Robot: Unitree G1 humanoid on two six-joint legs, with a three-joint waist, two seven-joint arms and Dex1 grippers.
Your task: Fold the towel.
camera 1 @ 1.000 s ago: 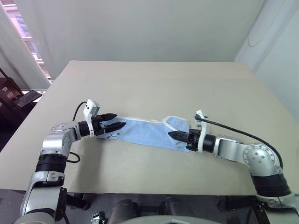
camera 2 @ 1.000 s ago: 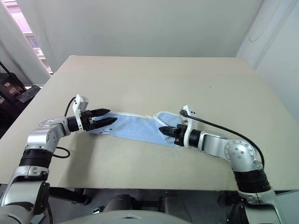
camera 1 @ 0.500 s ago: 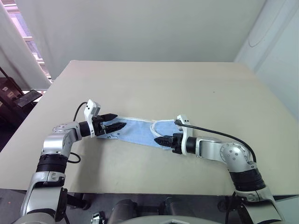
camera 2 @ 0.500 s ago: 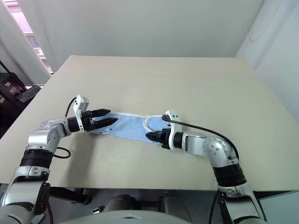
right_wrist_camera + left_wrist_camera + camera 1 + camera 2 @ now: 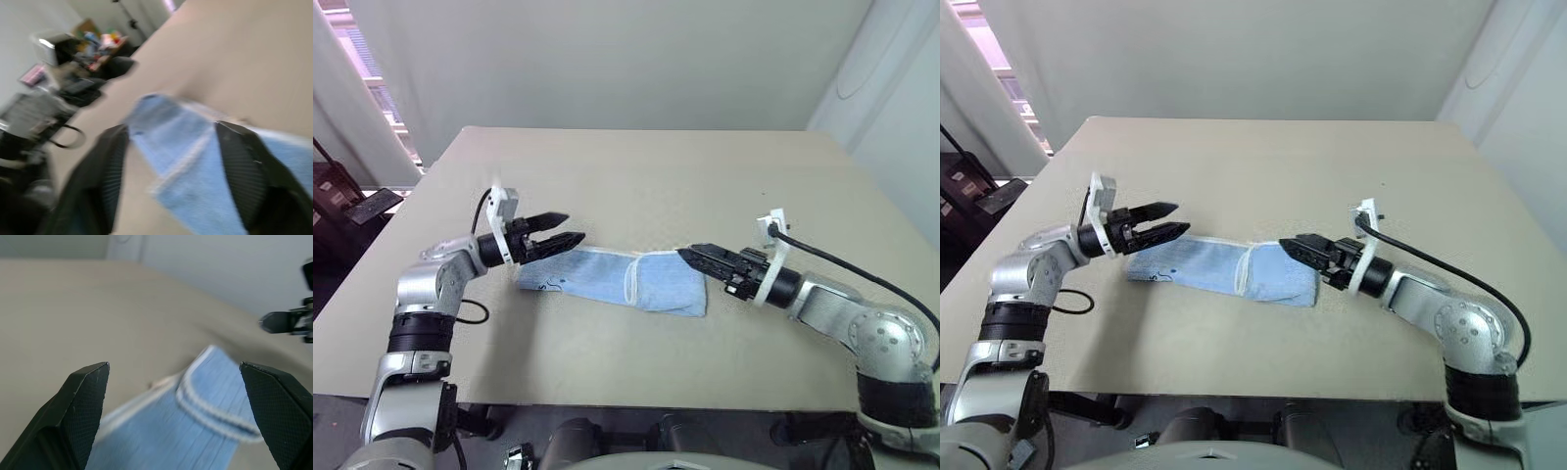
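on beige table (image 5: 724, 186), folded blue towel (image 5: 617, 280)

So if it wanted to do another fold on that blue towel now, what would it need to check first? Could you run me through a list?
1. Towel lying flat on the table: ok, in a long strip with its right end folded over.
2. Left pincer free of the towel: ok, open and raised above the towel's left end.
3. Right pincer free of the towel: ok, open, holding nothing, just off the folded right end.
4. Folded flap lined up with the layer beneath: cannot tell, though its white edging runs roughly straight across.
5. Towel clear of the table's edges: ok, bare table on all sides.
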